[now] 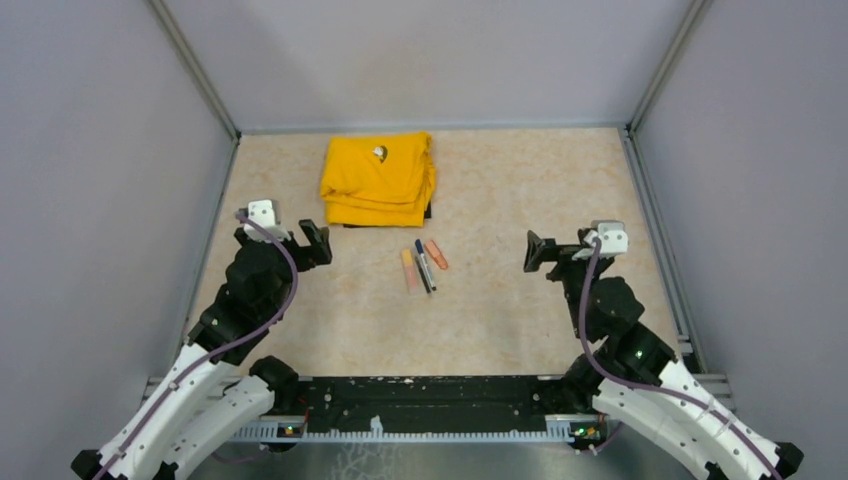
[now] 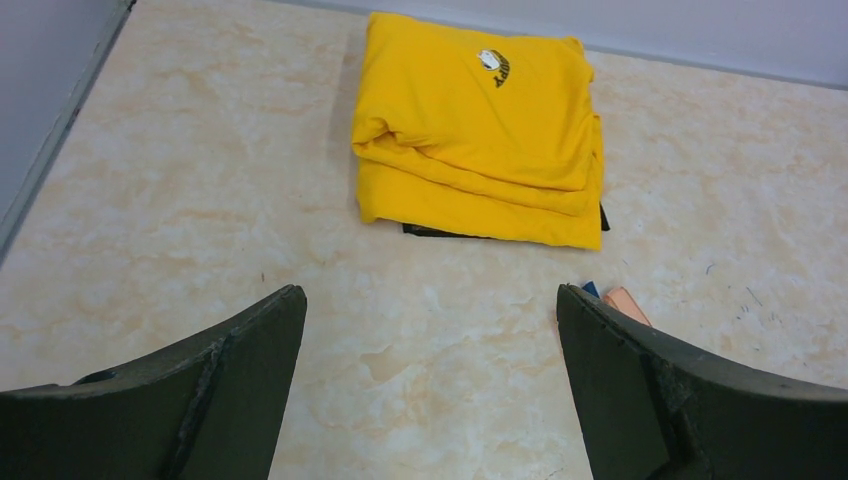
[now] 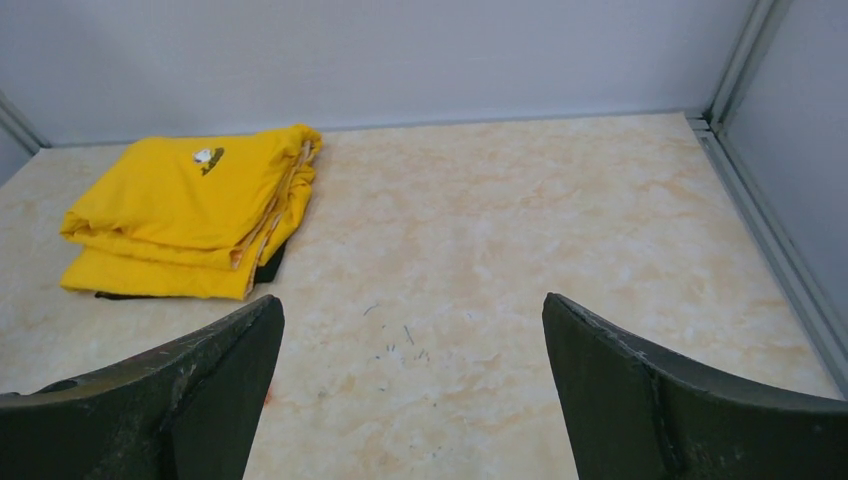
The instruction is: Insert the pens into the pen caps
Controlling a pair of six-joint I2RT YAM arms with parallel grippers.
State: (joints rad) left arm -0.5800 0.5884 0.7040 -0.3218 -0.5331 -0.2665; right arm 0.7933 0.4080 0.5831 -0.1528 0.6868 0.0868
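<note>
Top external view: the folded yellow shirt (image 1: 379, 178) is lying at the far middle of the table (image 1: 500, 320), serving as landmark. Just nearward and right of the shirt, a tight cluster is resting: an orange piece (image 1: 408, 269), a dark pen, a whitish pen with a blue end (image 1: 424, 266) and a shorter salmon piece (image 1: 436, 254), lying roughly parallel. Whether any pen is sitting in a cap is too small to tell. The left gripper (image 1: 316, 243) is hovering nearward and left of the shirt, the right gripper (image 1: 535, 252) well right of the cluster; both are carrying nothing.

Left wrist view: the fingers (image 2: 250, 345) are standing wide apart, with the shirt ahead and the salmon piece peeking past the right finger.

Right wrist view: the fingers (image 3: 610, 350) are standing wide apart; the shirt is lying far left, and no pens are showing.

Judgement: any grasp is calling for separating crowded pieces, gripping mid-barrel, and aligning axes before pressing.
</note>
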